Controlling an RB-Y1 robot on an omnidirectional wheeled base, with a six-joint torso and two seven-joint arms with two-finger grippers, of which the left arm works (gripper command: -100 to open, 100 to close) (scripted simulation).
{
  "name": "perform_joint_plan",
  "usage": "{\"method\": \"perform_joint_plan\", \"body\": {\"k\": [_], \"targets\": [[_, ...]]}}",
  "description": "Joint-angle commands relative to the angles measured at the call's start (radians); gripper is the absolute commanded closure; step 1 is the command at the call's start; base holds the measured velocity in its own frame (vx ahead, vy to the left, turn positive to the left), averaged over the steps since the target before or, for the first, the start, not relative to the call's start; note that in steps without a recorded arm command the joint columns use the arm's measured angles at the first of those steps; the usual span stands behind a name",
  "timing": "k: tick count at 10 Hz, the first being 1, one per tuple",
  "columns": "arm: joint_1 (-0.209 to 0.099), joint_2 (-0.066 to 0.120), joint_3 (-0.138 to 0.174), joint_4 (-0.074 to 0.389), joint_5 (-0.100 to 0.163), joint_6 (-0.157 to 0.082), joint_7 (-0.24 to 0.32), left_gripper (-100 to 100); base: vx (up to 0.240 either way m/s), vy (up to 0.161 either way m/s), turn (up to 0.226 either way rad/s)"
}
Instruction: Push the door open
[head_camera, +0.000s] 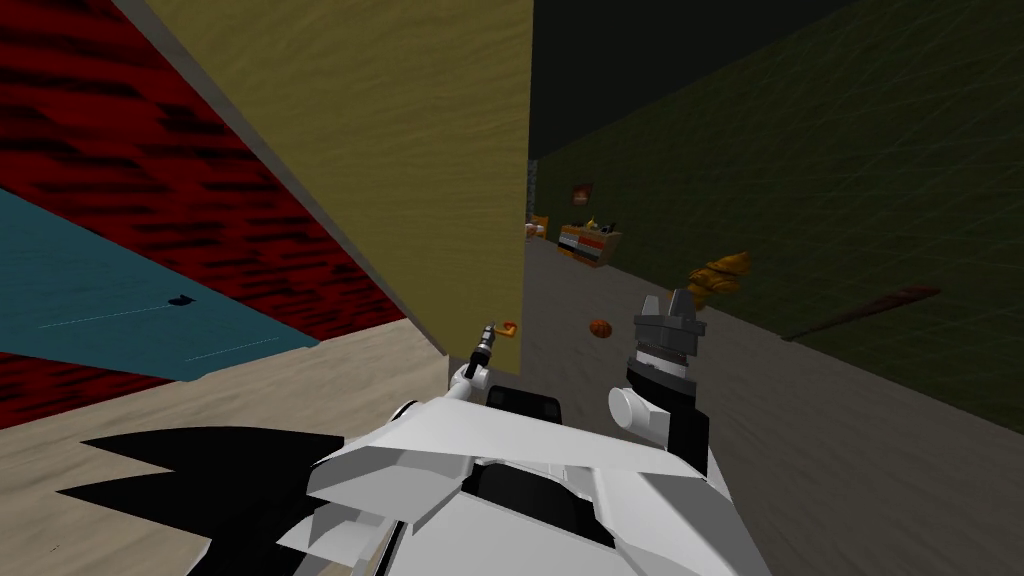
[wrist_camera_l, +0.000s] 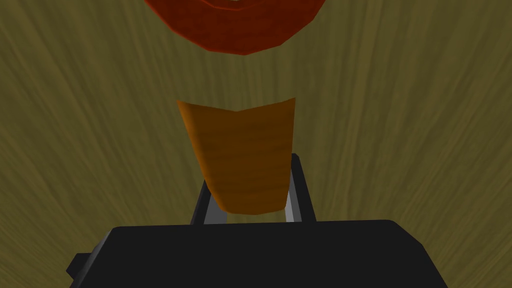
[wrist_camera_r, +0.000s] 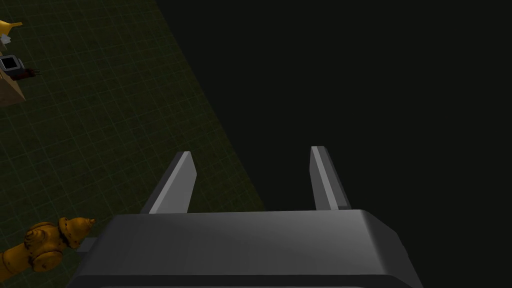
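The door (head_camera: 400, 150) is a tall yellow-brown panel running from the upper left to its free edge ahead of me. An orange lever handle (head_camera: 509, 328) sits low on it near that edge. My left gripper (head_camera: 488, 338) reaches up to this handle. In the left wrist view the orange lever (wrist_camera_l: 245, 150) lies between the two fingers (wrist_camera_l: 299, 190), which press its sides, below a red-orange round base (wrist_camera_l: 235, 25). The left gripper (wrist_camera_l: 250, 172) is shut on the lever. My right gripper (head_camera: 668, 303) is raised to the right of the door's edge and stands open (wrist_camera_r: 252, 172), holding nothing.
Past the door's edge a dim grey floor runs along a dark green wall (head_camera: 850, 200). On it lie an orange ball (head_camera: 600, 328) and a yellow-orange fire hydrant; a low stand with small items (head_camera: 588, 243) is farther off. A red wall (head_camera: 150, 170) is at the left.
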Motion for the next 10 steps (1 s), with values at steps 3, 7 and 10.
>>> {"method": "perform_joint_plan", "body": {"k": [3, 7, 10], "targets": [[-0.002, -0.023, 0.021, -0.006, 0.010, 0.000, -0.015, 100, 0.118, -0.134, 0.079], [0.007, -0.004, 0.058, -0.011, 0.028, 0.002, -0.029, 100, 0.089, -0.070, 0.055], [0.006, 0.003, 0.078, -0.010, 0.040, 0.002, -0.037, 100, 0.156, -0.099, 0.047]]}}
